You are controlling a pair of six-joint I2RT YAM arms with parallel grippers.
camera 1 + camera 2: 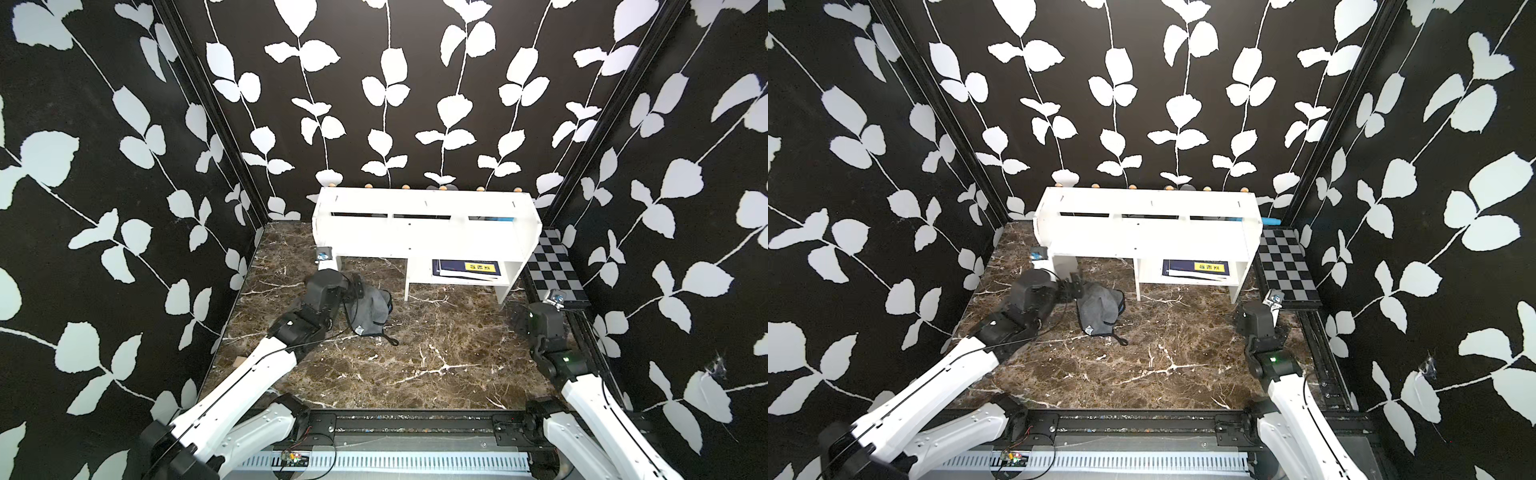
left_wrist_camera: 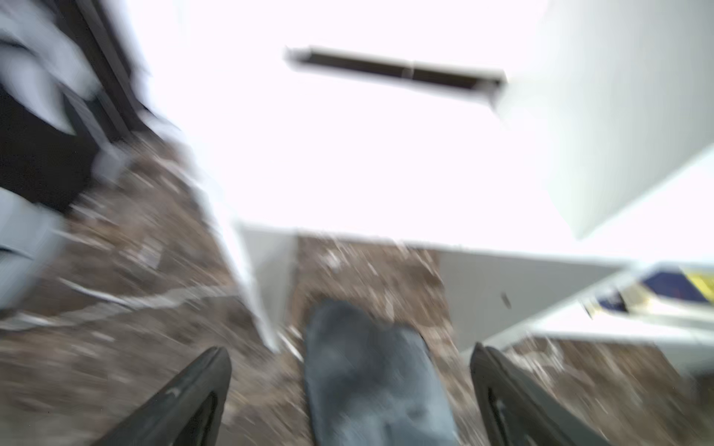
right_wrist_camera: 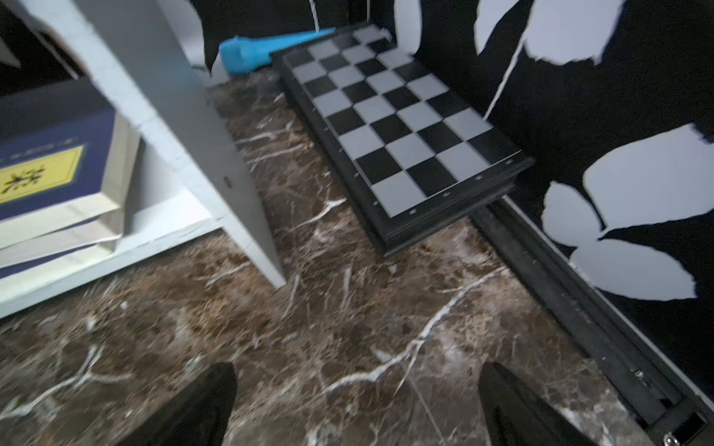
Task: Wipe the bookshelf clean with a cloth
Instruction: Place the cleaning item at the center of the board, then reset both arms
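The white bookshelf (image 1: 424,232) (image 1: 1150,232) stands against the back wall. In front of its left leg the dark grey cloth (image 1: 368,309) (image 1: 1098,309) lies crumpled on the marble floor, its black cord trailing forward. My left gripper (image 1: 353,291) is at the cloth's left edge. In the blurred left wrist view the left gripper (image 2: 349,347) is open, with the cloth (image 2: 371,386) lying loose between its wide-apart fingers. My right gripper (image 3: 358,365) is open and empty over bare marble, near the shelf's right leg (image 3: 247,216).
A black-and-white checkered board (image 1: 555,270) (image 3: 402,119) lies along the right wall, and a blue object (image 3: 270,50) lies behind it. A dark blue book with a yellow label (image 1: 467,267) rests in the shelf's lower right compartment. Patterned walls close in three sides.
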